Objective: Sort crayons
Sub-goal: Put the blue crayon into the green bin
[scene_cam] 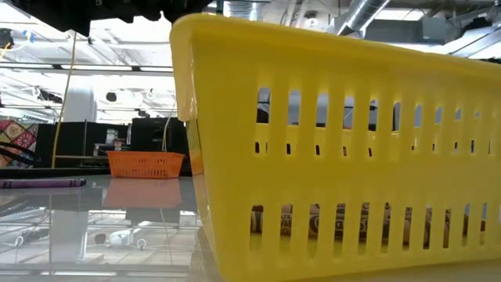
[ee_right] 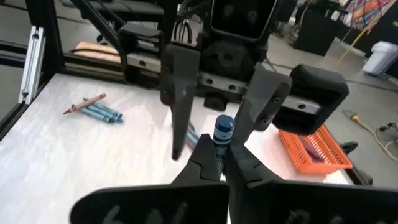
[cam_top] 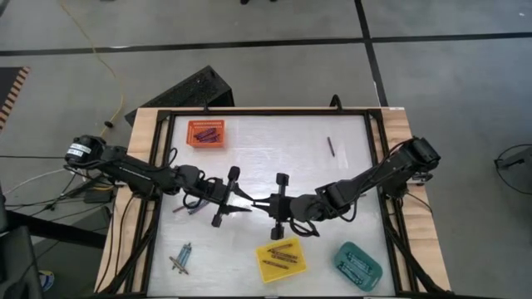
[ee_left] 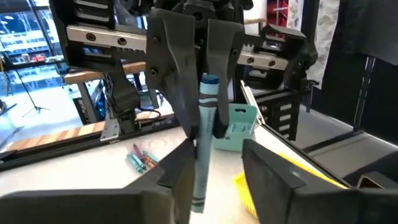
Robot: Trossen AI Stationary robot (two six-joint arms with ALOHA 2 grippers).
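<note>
Crayon: thin teal-blue paper-wrapped wax stick (ee_right: 222, 132), darker band near its tip, held upright above mid-table between both arms
Right gripper (ee_right: 219, 163): clenched on the crayon
Left gripper (ee_left: 217, 180): fingers spread, released, flanking the crayon
Other crayons: blue cluster (ee_right: 99, 112) plus a brownish-red one on the white table (cam_top: 274, 149); more in the yellow slotted plastic tray (cam_top: 281, 258)

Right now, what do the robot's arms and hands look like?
Both arms are dark, nearly black, built of jointed segments with black cables looping along them. The left arm carries a white label near its base. The left hand and the right hand each end in two flat, dark fingers on a crossbar.
</note>
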